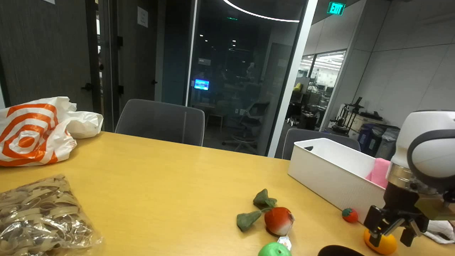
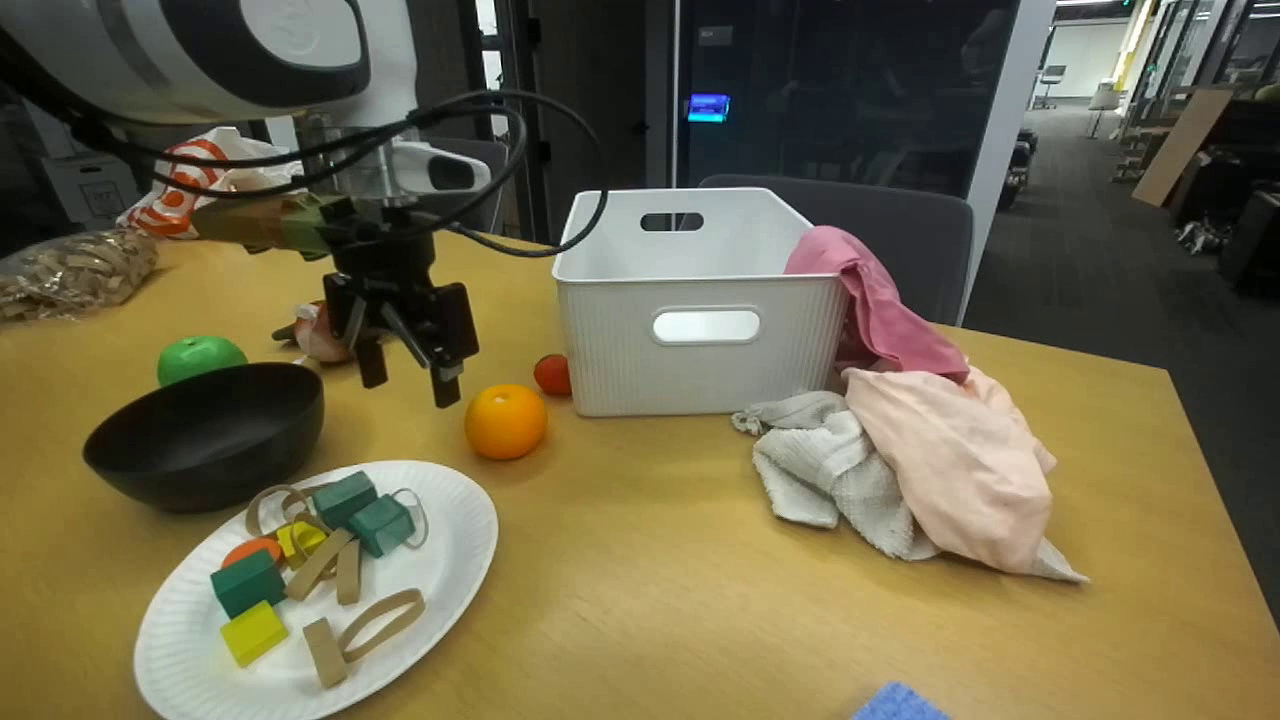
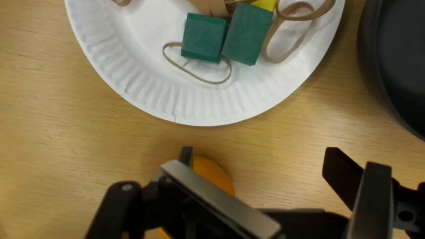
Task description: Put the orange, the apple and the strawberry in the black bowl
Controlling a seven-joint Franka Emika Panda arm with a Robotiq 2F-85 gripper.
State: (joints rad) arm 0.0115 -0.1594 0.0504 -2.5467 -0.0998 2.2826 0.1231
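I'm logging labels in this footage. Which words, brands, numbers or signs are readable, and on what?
"EXIT": green sign.
No legible word, only a bullseye logo: plastic bag.
Any print too small or blurred to read: door papers, blue screen, plaque, white tag, background box.

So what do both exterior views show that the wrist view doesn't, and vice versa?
Both exterior views only: the green apple, the strawberry, the white bin, the plastic bag, among others.
Wrist view only: no extra object, just a steeper look down; the white plate shows in an exterior view too.
Shared: the orange, the black bowl, the gripper.
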